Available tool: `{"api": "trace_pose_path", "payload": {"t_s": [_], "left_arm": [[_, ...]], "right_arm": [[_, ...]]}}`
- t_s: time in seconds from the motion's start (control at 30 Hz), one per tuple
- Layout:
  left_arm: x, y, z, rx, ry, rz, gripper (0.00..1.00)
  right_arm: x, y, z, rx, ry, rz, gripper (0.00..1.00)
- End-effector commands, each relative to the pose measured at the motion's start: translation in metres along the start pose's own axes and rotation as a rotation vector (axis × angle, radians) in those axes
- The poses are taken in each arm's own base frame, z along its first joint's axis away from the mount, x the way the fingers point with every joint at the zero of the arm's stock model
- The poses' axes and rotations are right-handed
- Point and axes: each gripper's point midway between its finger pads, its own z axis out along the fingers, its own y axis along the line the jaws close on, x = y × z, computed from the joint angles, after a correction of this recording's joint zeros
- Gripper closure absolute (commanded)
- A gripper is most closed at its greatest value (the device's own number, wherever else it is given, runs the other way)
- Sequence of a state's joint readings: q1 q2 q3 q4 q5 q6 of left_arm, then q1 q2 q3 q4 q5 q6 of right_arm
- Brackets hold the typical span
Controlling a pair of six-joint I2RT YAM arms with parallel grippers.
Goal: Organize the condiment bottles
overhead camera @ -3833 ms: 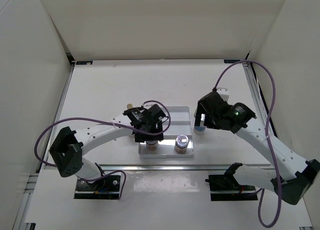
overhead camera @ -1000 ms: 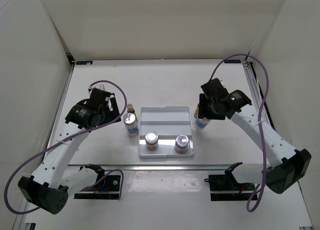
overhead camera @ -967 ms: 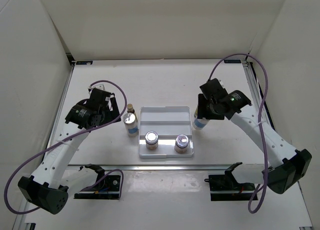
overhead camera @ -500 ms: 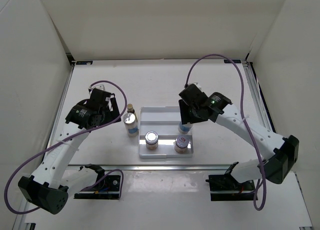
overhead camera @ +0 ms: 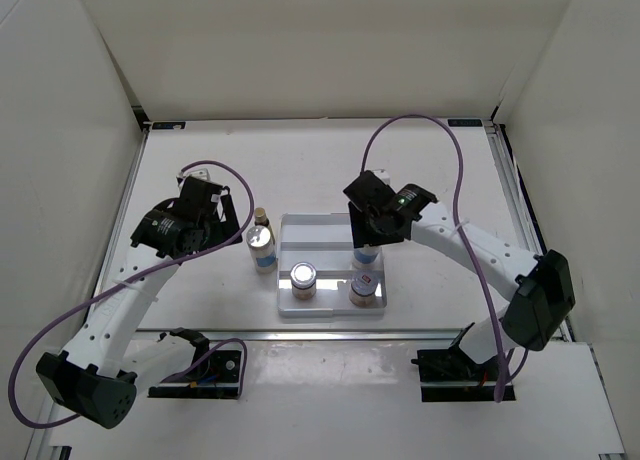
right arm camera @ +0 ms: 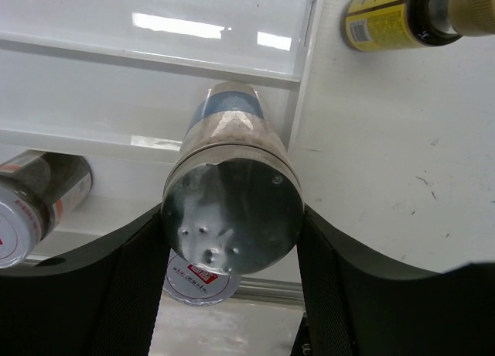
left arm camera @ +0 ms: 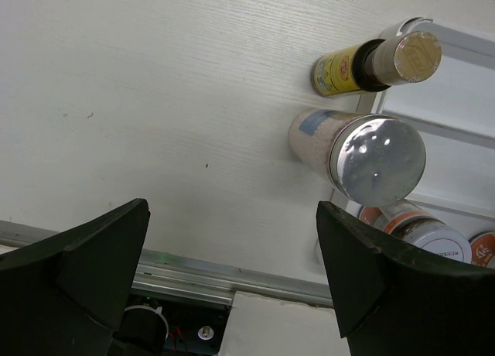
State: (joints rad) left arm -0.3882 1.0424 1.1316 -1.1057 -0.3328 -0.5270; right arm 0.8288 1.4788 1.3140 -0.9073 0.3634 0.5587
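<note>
White table (overhead camera: 300, 160), stepped tray (overhead camera: 322, 242), amber bottle (overhead camera: 261, 218), silver-lidded jar (overhead camera: 262, 248)

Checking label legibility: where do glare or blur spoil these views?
Right wrist: glare streaks on the tray; gripped jar lid sharp. Left wrist: standing jar lid mirrors light; fingers dark, featureless. Top external: squat jar lid washed out.

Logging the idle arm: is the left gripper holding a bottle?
No, the left gripper is wide open, with only bare table showing between its fingers.

Squat jars (overhead camera: 304, 277) upright on tray's (overhead camera: 330, 221) near step; first silver-lidded jar (overhead camera: 261, 244) and amber bottle (overhead camera: 262, 218) just left; second silver-lidded jar (overhead camera: 366, 256) upright over middle step.
</note>
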Motion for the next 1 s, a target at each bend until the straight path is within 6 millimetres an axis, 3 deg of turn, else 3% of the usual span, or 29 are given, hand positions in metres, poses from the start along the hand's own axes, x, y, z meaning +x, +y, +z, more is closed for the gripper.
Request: {"api": "trace_pose_path", "payload": {"t_s": [0.0,0.13,0.23,0.27,0.3,0.5,0.6,0.73,0.97], "left_arm": [[-0.002,0.0,-0.001,0.009,-0.014,-0.004,0.0],[0.002,-0.008,0.003,0.043,0.017,0.009,0.0],[0.002,-0.018,0.004,0.094,0.031,0.027,0.0],[0.003,-0.023,0.007,0.106,0.041,0.028,0.0],[0.002,-0.028,0.004,0.139,0.048,0.025,0.0],[0.009,-0.053,0.015,0.199,0.109,0.021,0.0],[0.011,-0.065,0.015,0.217,0.116,0.038,0.0],[0.003,-0.081,0.018,0.233,0.104,0.051,0.0],[0.009,-0.099,0.034,0.225,0.138,0.096,0.0]], "right_arm": [[-0.011,0.008,0.002,-0.02,-0.044,0.04,0.78],[-0.008,0.01,0.008,-0.017,-0.021,0.033,0.63],[-0.006,0.008,0.005,-0.009,-0.009,0.029,0.31],[-0.008,0.008,0.0,-0.013,-0.016,0.031,0.1],[-0.009,0.005,-0.003,0.0,-0.015,0.029,0.03],[-0.022,-0.008,-0.048,-0.03,-0.105,0.083,0.0],[-0.018,-0.014,-0.069,-0.08,-0.145,0.092,0.0],[-0.008,-0.022,-0.08,-0.116,-0.175,0.105,0.0],[0.01,-0.021,-0.077,-0.152,-0.143,0.097,0.0]]}}
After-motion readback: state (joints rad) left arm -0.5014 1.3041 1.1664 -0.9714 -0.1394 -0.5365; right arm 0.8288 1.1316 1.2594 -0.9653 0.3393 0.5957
